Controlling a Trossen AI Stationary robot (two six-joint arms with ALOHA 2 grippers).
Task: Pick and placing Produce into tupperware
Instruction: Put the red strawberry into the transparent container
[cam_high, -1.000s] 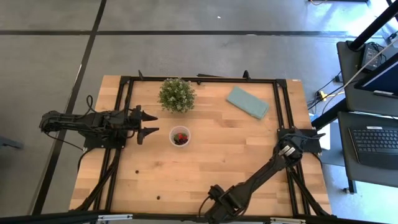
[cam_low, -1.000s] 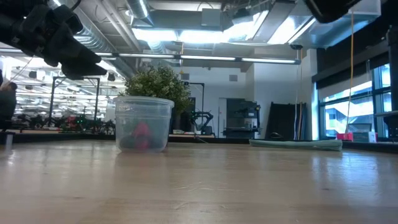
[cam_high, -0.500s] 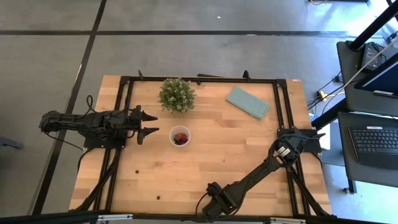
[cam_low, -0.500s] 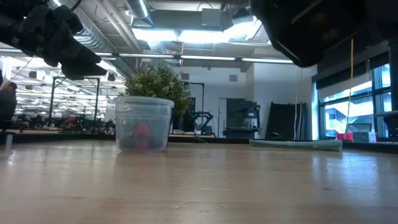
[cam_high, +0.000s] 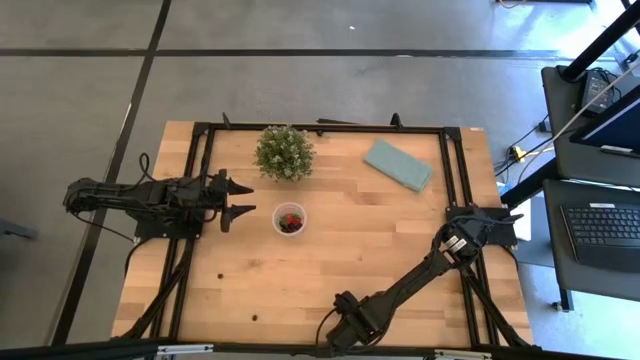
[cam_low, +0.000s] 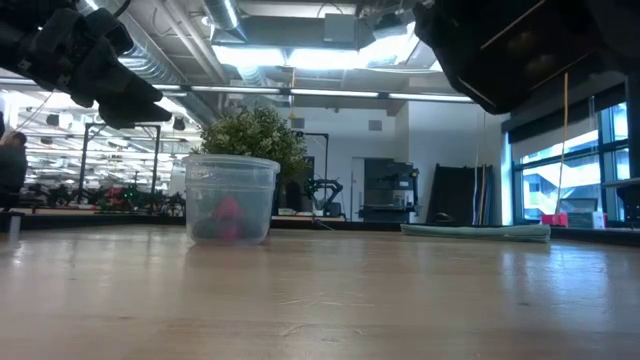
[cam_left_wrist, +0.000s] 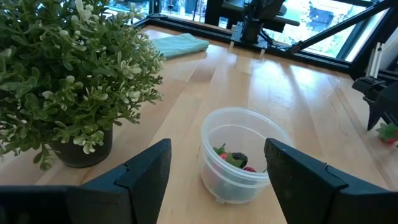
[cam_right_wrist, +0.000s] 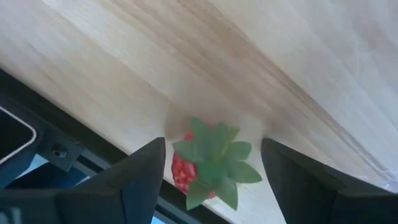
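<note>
A few berries (cam_left_wrist: 233, 160) are already held in the cup (cam_high: 290, 218); one strawberry (cam_right_wrist: 208, 165) near the table's near edge is straddled by the spread, empty right gripper (cam_right_wrist: 211, 168), while the left gripper (cam_left_wrist: 214, 174) is parked open left of the cup.

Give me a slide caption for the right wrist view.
Right pincer open around a red strawberry at the table's edge.

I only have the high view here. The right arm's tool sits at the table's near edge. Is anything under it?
Observer: Yes. The right wrist view shows a small red strawberry with a green top lying on the wood between the right tool's open fingers.
Operator: What's inside the small round clear plastic cup?
Observer: The left wrist view shows red and dark berries at the bottom of the cup.
Operator: Is the left tool touching the table?
Observer: No. In the low view the left tool is above the tabletop.
</note>
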